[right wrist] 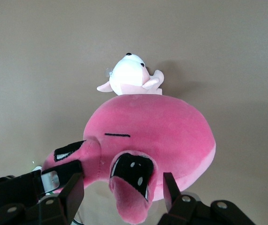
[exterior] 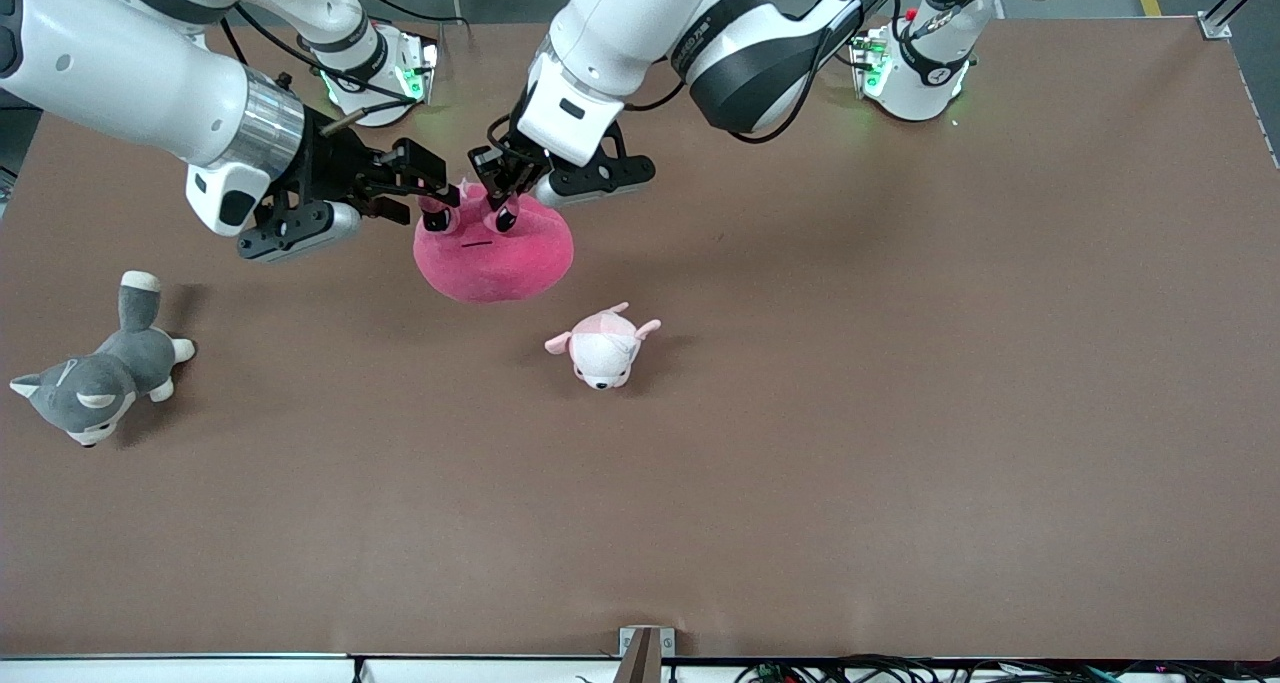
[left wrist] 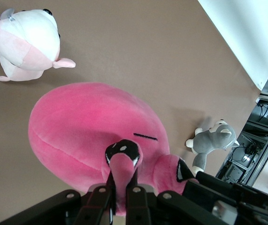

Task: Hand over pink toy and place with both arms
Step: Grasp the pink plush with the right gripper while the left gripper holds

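The pink toy (exterior: 495, 253) hangs over the table, face toward the front camera. My left gripper (exterior: 503, 185) reaches down from above and is shut on the lighter-pink flap above one eye; the left wrist view shows that flap (left wrist: 123, 180) pinched between the two fingers. My right gripper (exterior: 437, 206) comes in from the right arm's end and stands open at the toy's other eye. In the right wrist view its fingers (right wrist: 72, 190) straddle the other flap (right wrist: 131, 201) without touching it. The toy's round body (right wrist: 157, 131) is in plain sight.
A small white-and-pale-pink plush animal (exterior: 603, 348) lies on the table nearer the front camera than the pink toy. A grey-and-white plush dog (exterior: 95, 373) lies near the table edge at the right arm's end. Bare brown tabletop (exterior: 900, 413) stretches toward the left arm's end.
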Available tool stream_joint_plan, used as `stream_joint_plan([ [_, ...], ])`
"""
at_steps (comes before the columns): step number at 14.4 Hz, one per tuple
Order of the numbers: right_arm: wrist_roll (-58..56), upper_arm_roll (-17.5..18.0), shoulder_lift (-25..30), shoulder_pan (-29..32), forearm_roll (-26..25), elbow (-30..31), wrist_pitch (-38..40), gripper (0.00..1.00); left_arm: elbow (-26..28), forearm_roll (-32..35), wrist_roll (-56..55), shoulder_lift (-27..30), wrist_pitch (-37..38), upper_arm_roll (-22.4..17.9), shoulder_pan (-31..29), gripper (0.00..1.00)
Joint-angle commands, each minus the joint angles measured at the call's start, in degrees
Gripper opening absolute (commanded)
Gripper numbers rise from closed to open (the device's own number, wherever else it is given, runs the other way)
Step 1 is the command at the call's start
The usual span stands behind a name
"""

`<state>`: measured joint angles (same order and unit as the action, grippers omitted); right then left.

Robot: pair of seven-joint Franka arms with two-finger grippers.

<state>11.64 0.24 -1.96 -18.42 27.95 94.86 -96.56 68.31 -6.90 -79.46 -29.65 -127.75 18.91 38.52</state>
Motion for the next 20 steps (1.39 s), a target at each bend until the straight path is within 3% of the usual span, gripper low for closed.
stream_joint_plan([
  [1, 0.8, -0.3, 0.2, -0.7, -0.5, 0.4, 0.9, 0.76, -1.8, -0.7, -0.7, -0.8, -0.3, -0.5, 0.7, 0.01],
  [7, 0.9, -0.3, 0.2, -1.4, -2.5, 0.5, 1.7, 0.69, -1.8, -0.7, -0.7, -0.8, -0.3, -0.5, 0.7, 0.01],
  [9, 0.9, -0.3, 0.1, -1.6, -2.5, 0.5, 2.5, 0.52, -1.8, -0.7, -0.7, -0.8, -0.3, -0.5, 0.7, 0.01],
  [11, 0.8, -0.3, -0.2, -1.8, -2.5, 0.5, 3.0, 0.16, -1.8, -0.7, -0.7, -0.8, -0.3, -0.5, 0.7, 0.01],
  [12, 0.9, -0.3, -0.2, -2.3, -2.5, 0.4, 3.0, 0.05, -1.8, -0.7, -0.7, -0.7, -0.3, -0.6, 0.7, 0.01],
  [17, 1.6, -0.4, -0.4, -2.1, -2.5, 0.2, 3.0, 0.0, -1.7, -0.7, -0.7, -0.7, -0.3, -0.6, 0.6, 0.02],
  [19, 3.1, -0.4, -0.4, -2.2, -2.5, 0.1, 3.0, 0.0, -1.6, -0.7, -0.7, -0.6, -0.3, -0.7, 0.4, 0.13],
  [20, 3.4, -0.4, -0.4, -2.3, -2.5, -0.1, 3.0, 0.0, -1.4, -0.6, -0.7, -0.4, -0.2, -0.8, 0.2, 0.42],
])
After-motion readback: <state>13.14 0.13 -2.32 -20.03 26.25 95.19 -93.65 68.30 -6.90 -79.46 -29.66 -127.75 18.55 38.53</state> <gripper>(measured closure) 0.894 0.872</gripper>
